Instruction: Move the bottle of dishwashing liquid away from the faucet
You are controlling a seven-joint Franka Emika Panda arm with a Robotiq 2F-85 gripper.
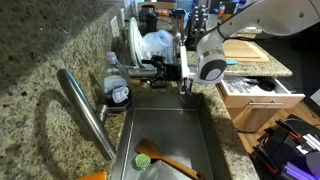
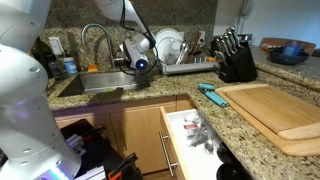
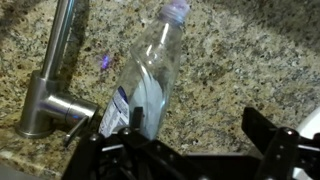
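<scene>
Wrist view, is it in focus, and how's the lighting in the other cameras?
Wrist view: soft; the bottle of dishwashing liquid is recognisable but its label unreadable, and the hand is a dark blur. In an exterior view the faucet casts a heavy shadow on the granite wall; in an exterior view the white robot body near the lens is blurred.

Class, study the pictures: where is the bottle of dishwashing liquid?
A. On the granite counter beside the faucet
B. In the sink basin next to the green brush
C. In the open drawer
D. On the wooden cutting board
A: in the wrist view the bottle of dishwashing liquid sits on the speckled granite counter, close beside the faucet.
</scene>
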